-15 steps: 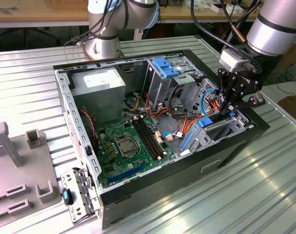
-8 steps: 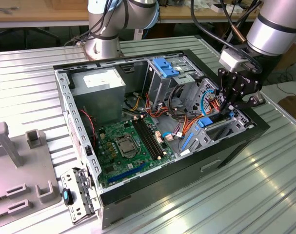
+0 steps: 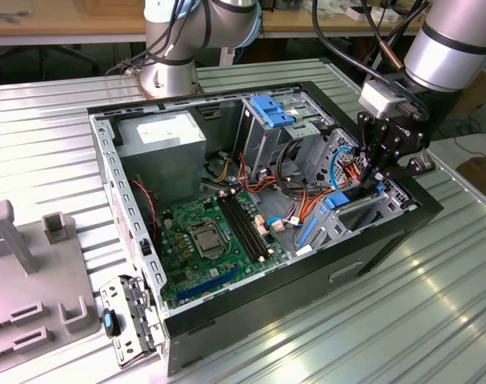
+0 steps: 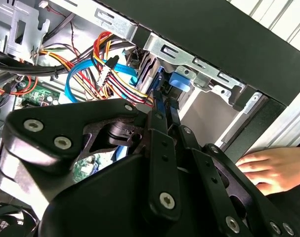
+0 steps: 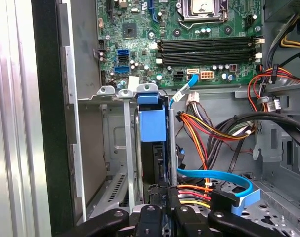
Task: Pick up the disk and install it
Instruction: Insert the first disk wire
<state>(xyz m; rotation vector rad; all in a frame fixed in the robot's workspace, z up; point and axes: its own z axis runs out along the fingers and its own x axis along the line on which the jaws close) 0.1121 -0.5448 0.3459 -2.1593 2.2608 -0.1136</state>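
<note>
The disk (image 5: 152,126), dark grey in a bright blue carrier, stands on edge in the metal drive bay (image 5: 106,148) at the corner of the open computer case (image 3: 307,276). In the exterior view the disk (image 3: 332,202) is low in the bay at that view's right, with my gripper (image 3: 377,186) right above it. In both wrist views my gripper (image 4: 164,101) (image 5: 168,193) has its two thin fingers (image 4: 158,129) close together on the disk's blue edge (image 4: 179,81). The disk's lower part is hidden by the bay walls.
Bundles of red, orange and blue cables (image 5: 209,175) lie close beside the bay. The motherboard (image 3: 210,240) and power supply (image 3: 162,144) fill the case's other side. A person's hand (image 4: 268,168) rests outside the case wall. A grey fixture (image 3: 26,264) and a silver plate (image 3: 122,320) sit at the exterior view's left.
</note>
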